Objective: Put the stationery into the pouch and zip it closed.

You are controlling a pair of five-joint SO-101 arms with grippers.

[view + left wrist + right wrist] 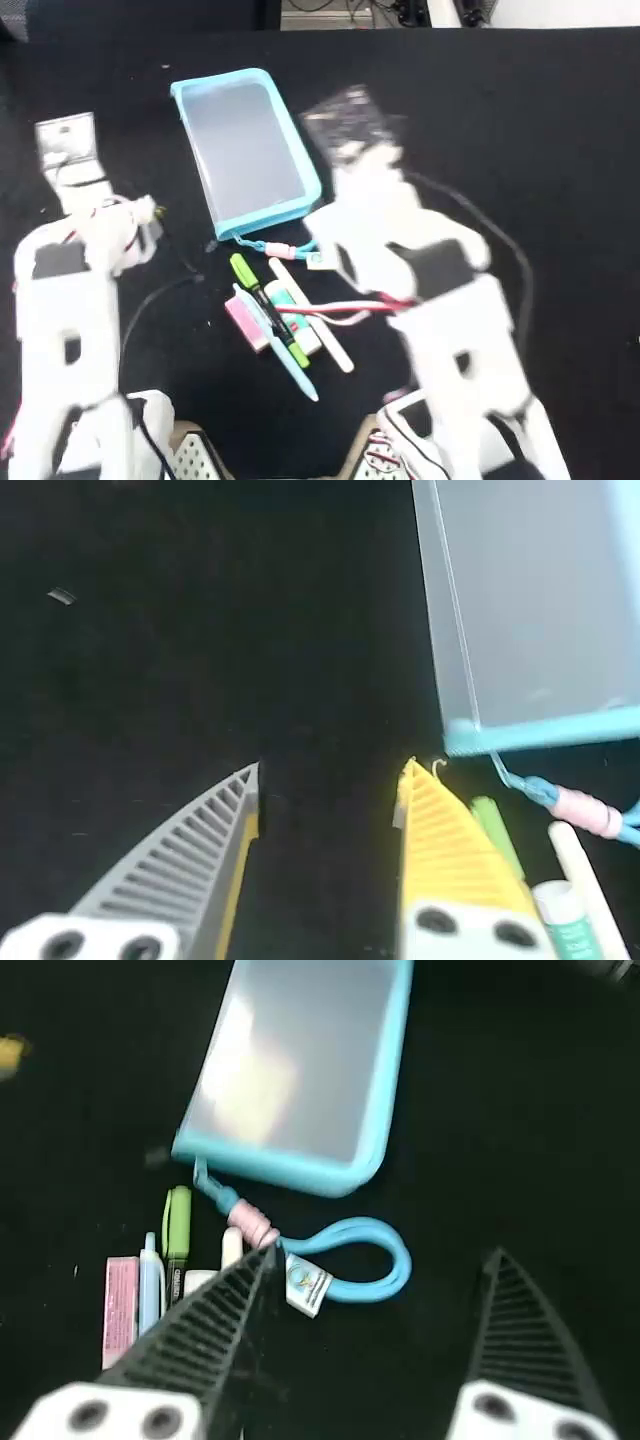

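The light-blue pouch lies flat at the back middle of the black table, and its blue wrist strap curls out from the near corner. Just in front sits the stationery pile: a green highlighter, a blue pen, a pink eraser, a glue stick and a white stick. My left gripper hangs open over bare table, left of the pouch's near corner. My right gripper is open above the strap loop, with the stationery off to one side. Neither holds anything.
A black cable runs across the table from the left arm toward the pile. Red and white wires from the right arm lie over the stationery's right side. Bare cloth lies right of the pouch.
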